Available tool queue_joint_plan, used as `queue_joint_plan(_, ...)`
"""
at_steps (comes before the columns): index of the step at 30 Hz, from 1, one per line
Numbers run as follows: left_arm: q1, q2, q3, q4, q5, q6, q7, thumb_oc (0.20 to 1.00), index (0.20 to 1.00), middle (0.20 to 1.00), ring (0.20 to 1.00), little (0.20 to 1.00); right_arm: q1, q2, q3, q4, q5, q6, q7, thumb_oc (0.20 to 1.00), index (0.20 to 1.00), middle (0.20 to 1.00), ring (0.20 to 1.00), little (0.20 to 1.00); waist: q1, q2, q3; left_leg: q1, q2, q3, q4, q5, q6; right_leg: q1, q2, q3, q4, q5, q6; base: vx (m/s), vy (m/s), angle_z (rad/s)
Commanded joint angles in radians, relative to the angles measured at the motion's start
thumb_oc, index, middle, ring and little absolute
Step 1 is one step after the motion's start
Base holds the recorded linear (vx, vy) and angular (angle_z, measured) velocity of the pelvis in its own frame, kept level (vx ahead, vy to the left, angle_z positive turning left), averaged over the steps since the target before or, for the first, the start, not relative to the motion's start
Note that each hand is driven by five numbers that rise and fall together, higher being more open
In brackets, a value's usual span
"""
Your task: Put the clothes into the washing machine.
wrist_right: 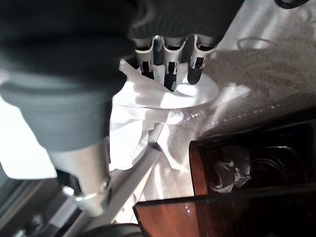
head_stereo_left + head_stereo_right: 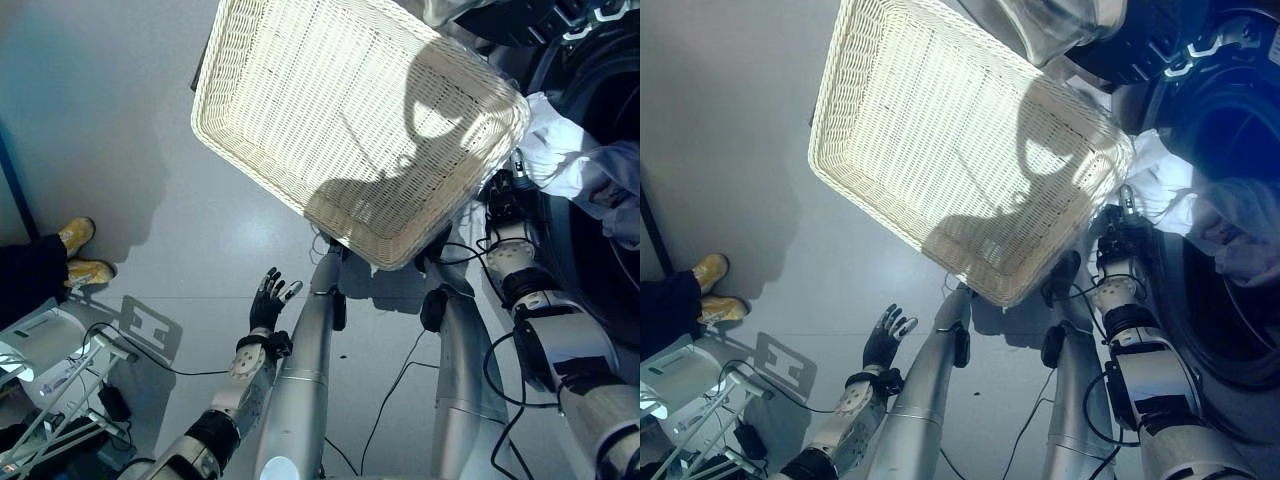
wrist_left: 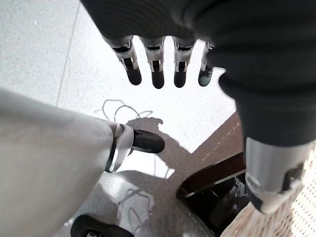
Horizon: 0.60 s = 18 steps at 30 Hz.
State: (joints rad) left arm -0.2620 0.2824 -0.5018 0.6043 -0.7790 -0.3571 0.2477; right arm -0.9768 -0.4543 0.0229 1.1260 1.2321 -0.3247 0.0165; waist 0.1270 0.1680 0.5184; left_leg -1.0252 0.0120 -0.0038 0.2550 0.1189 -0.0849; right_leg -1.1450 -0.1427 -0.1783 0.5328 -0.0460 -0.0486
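An empty pale wicker basket (image 2: 285, 190) lies on a dark brown wooden stand ahead of me. To its right is the dark washing machine opening (image 2: 600, 70), with a white cloth (image 2: 555, 135) and a pale grey garment (image 2: 612, 190) hanging at its rim. My right hand (image 2: 505, 190) reaches up to the white cloth (image 1: 133, 113); its fingers (image 1: 170, 66) are straight and rest against the cloth, which bunches under them, with the thumb apart. My left hand (image 2: 270, 295) hangs low at the lower left, fingers (image 3: 158, 74) spread and holding nothing.
The machine's round glass door (image 2: 1060, 25) stands open above the basket's far corner. A person's yellow shoes (image 2: 80, 250) are at the left edge. White equipment on a stand (image 2: 45, 350) sits at the lower left.
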Motion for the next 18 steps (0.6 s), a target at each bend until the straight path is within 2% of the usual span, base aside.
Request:
queue_joint_plan(1,-0.004,0.007,-0.021,-0.036,-0.025,0.001,0.008,1.000,1.000,1.000,1.000,1.000,0.011,-0.099,0.061,-0.022,-0.034,-0.001,0.024,1.000,1.000,1.000,1.000,1.000,-0.008,0.144,0.002,0.001,-0.048,0.067,-0.037,0.031,0.034,0.013,0.059,0.018,0.018,-0.011,0.079,0.00,0.000,0.00)
queue_joint_plan(7,0.006,0.023,-0.020,-0.051,-0.032,0.008,0.004,1.000,1.000,1.000,1.000,1.000,0.005,-0.111,0.052,-0.081,0.033,-0.059,0.057,1.000,1.000,1.000,1.000,1.000,-0.010,0.141,0.002,0.004,-0.045,0.067,-0.046,0.033,0.032,0.015,0.060,0.014,0.012,-0.008,0.080,0.00,0.000,0.00)
queue_joint_plan(8,0.010,0.024,-0.019,-0.052,-0.034,0.008,0.003,1.000,1.000,1.000,1.000,1.000,0.007,-0.110,0.041,-0.101,0.095,-0.075,0.070,1.000,1.000,1.000,1.000,1.000,-0.012,0.140,0.002,0.010,-0.045,0.069,-0.050,0.033,0.031,0.019,0.062,0.014,0.009,-0.008,0.081,0.00,0.000,0.00)
queue_joint_plan(10,0.011,0.024,-0.019,-0.051,-0.034,0.007,0.003,1.000,1.000,1.000,1.000,1.000,0.006,-0.108,0.038,-0.107,0.108,-0.076,0.074,1.000,1.000,1.000,1.000,1.000,-0.012,0.140,0.002,0.011,-0.045,0.069,-0.051,0.033,0.031,0.019,0.062,0.014,0.008,-0.008,0.081,0.00,0.000,0.00)
queue_joint_plan(12,0.021,0.023,-0.021,-0.048,-0.035,-0.002,0.002,1.000,1.000,1.000,1.000,1.000,0.008,-0.102,0.002,-0.134,0.298,-0.088,0.106,1.000,1.000,1.000,1.000,1.000,-0.015,0.140,0.002,0.018,-0.044,0.072,-0.057,0.034,0.029,0.025,0.064,0.015,0.002,-0.007,0.082,0.00,0.000,0.00)
queue_joint_plan(14,0.026,0.022,-0.025,-0.050,-0.035,-0.006,0.006,1.000,1.000,1.000,1.000,1.000,0.007,-0.101,-0.018,-0.146,0.385,-0.090,0.120,1.000,1.000,1.000,1.000,1.000,-0.016,0.142,0.002,0.021,-0.044,0.073,-0.059,0.033,0.029,0.027,0.065,0.018,0.002,-0.009,0.083,0.00,0.000,0.00)
queue_joint_plan(15,0.028,0.022,-0.028,-0.050,-0.037,-0.014,0.008,1.000,1.000,1.000,1.000,1.000,0.007,-0.094,-0.041,-0.164,0.506,-0.104,0.141,0.639,0.639,0.639,0.639,0.639,-0.018,0.143,0.002,0.026,-0.045,0.073,-0.066,0.033,0.029,0.030,0.067,0.020,-0.001,-0.011,0.083,0.00,0.000,0.00)
queue_joint_plan(16,0.029,0.022,-0.031,-0.050,-0.040,-0.018,0.009,1.000,1.000,1.000,1.000,1.000,0.007,-0.091,-0.056,-0.170,0.562,-0.106,0.156,0.291,0.291,0.291,0.291,0.291,-0.019,0.144,0.002,0.029,-0.045,0.074,-0.070,0.034,0.028,0.033,0.068,0.021,-0.005,-0.011,0.083,0.00,0.000,0.00)
queue_joint_plan(17,0.029,0.022,-0.031,-0.050,-0.040,-0.018,0.009,1.000,1.000,1.000,1.000,1.000,0.007,-0.091,-0.056,-0.170,0.562,-0.106,0.156,0.291,0.291,0.291,0.291,0.291,-0.019,0.144,0.002,0.029,-0.045,0.074,-0.070,0.034,0.028,0.033,0.068,0.021,-0.005,-0.011,0.083,0.00,0.000,0.00)
queue_joint_plan(18,0.029,0.022,-0.032,-0.050,-0.040,-0.018,0.009,1.000,1.000,1.000,1.000,1.000,0.008,-0.092,-0.056,-0.169,0.566,-0.106,0.159,0.200,0.200,0.200,0.200,0.200,-0.019,0.143,0.002,0.030,-0.045,0.074,-0.070,0.034,0.028,0.034,0.068,0.021,-0.005,-0.011,0.083,0.00,0.000,0.00)
